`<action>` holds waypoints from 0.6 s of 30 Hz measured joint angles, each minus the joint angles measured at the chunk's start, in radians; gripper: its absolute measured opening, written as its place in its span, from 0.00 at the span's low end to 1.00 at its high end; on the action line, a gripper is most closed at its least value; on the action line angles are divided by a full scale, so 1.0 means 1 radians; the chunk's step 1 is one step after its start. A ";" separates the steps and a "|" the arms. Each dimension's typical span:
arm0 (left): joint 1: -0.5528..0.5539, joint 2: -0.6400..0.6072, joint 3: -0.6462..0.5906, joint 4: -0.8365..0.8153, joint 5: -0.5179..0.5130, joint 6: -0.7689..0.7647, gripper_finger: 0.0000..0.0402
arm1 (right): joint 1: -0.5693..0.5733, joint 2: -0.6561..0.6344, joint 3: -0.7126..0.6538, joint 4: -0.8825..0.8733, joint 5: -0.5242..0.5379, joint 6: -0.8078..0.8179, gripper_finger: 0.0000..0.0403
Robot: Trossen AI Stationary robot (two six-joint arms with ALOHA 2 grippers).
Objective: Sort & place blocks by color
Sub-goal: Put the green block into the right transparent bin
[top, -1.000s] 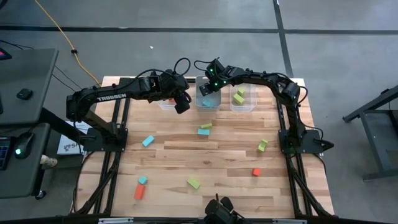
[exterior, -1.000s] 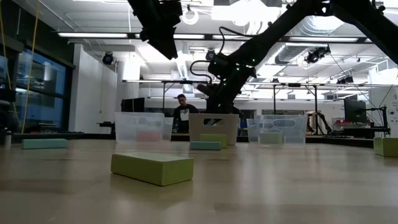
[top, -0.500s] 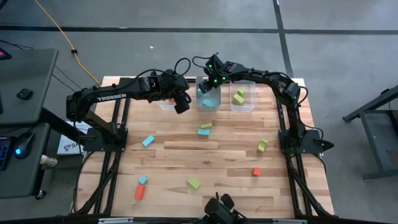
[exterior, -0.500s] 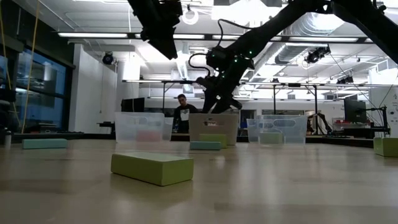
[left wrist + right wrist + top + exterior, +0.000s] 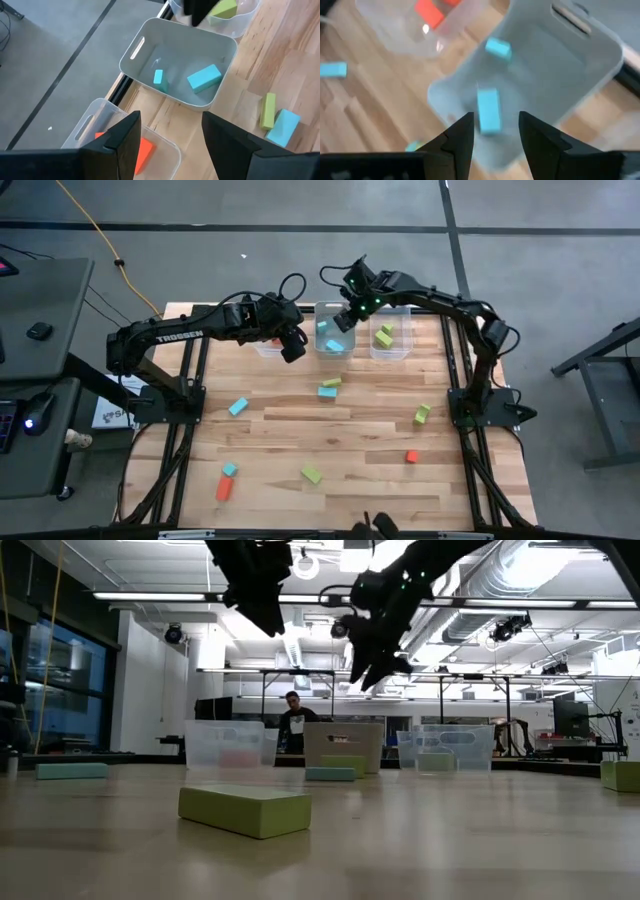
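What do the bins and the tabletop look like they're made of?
The middle bin looks like opaque grey plastic: its walls are solid, with a moulded handle slot, and the two blue blocks show through the open top. The tabletop looks like unpainted butcher-block wood: pale planks with visible seams and grain.

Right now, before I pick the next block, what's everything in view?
bins: three, two clear, middle one opaque grey, row at table's far edge
blue blocks, binned: two, middle bin
green blocks, binned: two, right bin
red blocks, binned: count unclear, left bin
blue blocks, loose: three, on table
green blocks, loose: three, on table
red blocks, loose: two, on table
person: one, room behind
left end effector: open, empty, by left bin
right end effector: open, empty, above middle bin
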 joint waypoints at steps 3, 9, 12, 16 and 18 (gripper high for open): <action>0.000 0.000 0.000 -0.001 0.000 0.001 0.47 | 0.028 -0.033 0.000 -0.066 0.006 0.034 0.36; 0.000 0.000 0.000 -0.001 0.007 0.052 0.47 | 0.119 -0.056 0.000 -0.215 0.043 0.151 0.36; 0.000 0.000 0.000 -0.004 0.059 0.052 0.47 | 0.176 -0.055 0.000 -0.282 0.061 0.206 0.36; 0.000 0.000 0.000 -0.021 0.096 0.053 0.47 | 0.256 -0.055 0.000 -0.370 0.129 0.293 0.36; 0.001 0.000 0.000 -0.053 0.097 0.064 0.47 | 0.291 -0.055 0.000 -0.426 0.149 0.334 0.36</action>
